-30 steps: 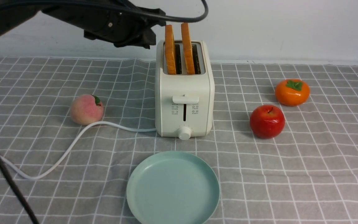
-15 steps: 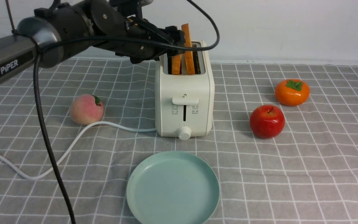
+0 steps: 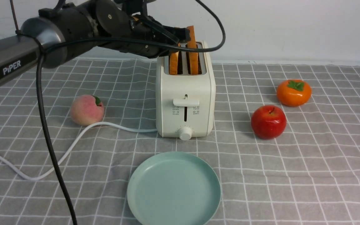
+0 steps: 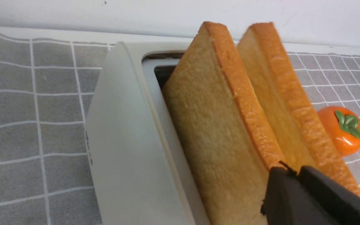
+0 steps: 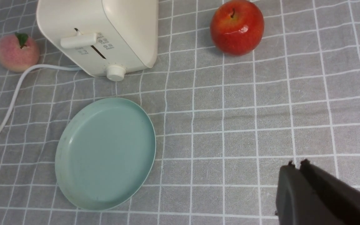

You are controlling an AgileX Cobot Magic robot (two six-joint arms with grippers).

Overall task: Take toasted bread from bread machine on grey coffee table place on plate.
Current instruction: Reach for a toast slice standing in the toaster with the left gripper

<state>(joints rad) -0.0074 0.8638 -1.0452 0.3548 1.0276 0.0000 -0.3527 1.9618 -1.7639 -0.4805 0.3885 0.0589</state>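
- Both slices of toasted bread point(image 3: 193, 50) stand upright in the bread machine point(image 3: 184, 93), one per slot.
- My left tool point(image 3: 181, 32) is pinched shut at their top edge.
- My right tool point(image 5: 297, 165) is closed too, above the worktop point(image 5: 323, 93).
- The plate point(image 3: 173, 187) lies bare before the bread machine.

The surface point(image 3: 292, 175) is soft grey cloth with thin white lines, and it is a bit wrinkly. The toaster point(image 3: 184, 93) looks like smooth cream plastic with a soft shine. Its cord point(image 3: 73, 147) is smooth and white. The toast point(image 4: 211, 125) has rough, grainy faces and bumpy orange crusts. The plate point(image 3: 173, 187) is smooth and hardly shiny. The apple point(image 3: 268, 122) is very glossy. The orange fruit point(image 3: 293, 92) is smooth and a little shiny. The peach point(image 3: 87, 110) looks dull and fuzzy. The left pincer point(image 4: 287, 167) and the right pincer point(image 5: 295, 164) are dull black, like hard plastic.
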